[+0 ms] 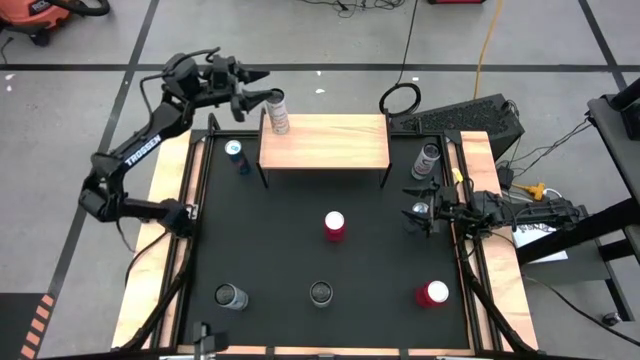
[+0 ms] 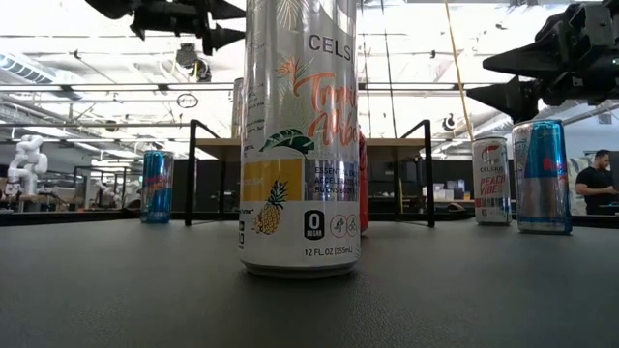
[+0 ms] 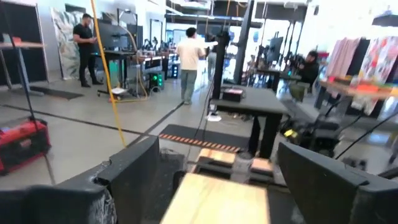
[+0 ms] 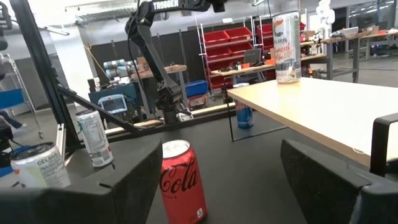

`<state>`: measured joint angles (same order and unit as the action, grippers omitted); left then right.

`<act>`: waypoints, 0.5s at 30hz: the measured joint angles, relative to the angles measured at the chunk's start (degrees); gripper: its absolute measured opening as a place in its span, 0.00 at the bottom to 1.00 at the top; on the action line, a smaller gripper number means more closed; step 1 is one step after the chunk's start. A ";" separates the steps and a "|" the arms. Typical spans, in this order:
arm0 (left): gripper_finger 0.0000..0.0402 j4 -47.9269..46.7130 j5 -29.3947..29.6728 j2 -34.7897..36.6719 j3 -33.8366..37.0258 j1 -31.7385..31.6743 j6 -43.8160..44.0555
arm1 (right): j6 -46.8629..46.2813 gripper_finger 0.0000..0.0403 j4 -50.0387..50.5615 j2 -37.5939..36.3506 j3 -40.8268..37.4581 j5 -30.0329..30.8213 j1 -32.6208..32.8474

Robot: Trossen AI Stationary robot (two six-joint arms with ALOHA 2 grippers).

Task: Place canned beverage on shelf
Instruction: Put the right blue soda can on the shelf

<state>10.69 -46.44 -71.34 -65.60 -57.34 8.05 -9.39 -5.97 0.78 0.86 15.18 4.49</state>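
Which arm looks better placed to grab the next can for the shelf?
Probably the right: its open right gripper hovers beside loose cans, facing the red cola can. The left gripper hangs above the shelf.

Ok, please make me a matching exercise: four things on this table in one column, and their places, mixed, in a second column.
Things:
1. white can
2. blue can
3. Coca-Cola can
4. right gripper

Places:
A. middle of the black mat
B. on the shelf, at its left end
C. at the mat's right edge, open
D. on the mat, beside the shelf's left legs

Pairs: 1-B, 2-D, 3-A, 4-C
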 joint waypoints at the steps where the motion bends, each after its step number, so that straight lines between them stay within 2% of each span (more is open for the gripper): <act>1: 0.83 -0.12 -0.03 0.46 0.00 0.00 1.14 | -0.02 0.76 -0.33 0.00 0.02 0.00 0.00; 9: 0.83 -0.79 -7.61 4.26 -0.02 0.90 2.23 | -0.28 0.76 -5.36 0.00 0.04 -0.20 -0.01; 15: 0.83 -1.32 -10.23 7.34 -0.02 3.76 2.17 | -3.24 0.76 -4.90 0.02 1.84 -0.21 0.00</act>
<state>9.36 -56.66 -64.00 -65.63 -53.59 10.22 -12.63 -10.87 0.80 2.70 14.97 4.49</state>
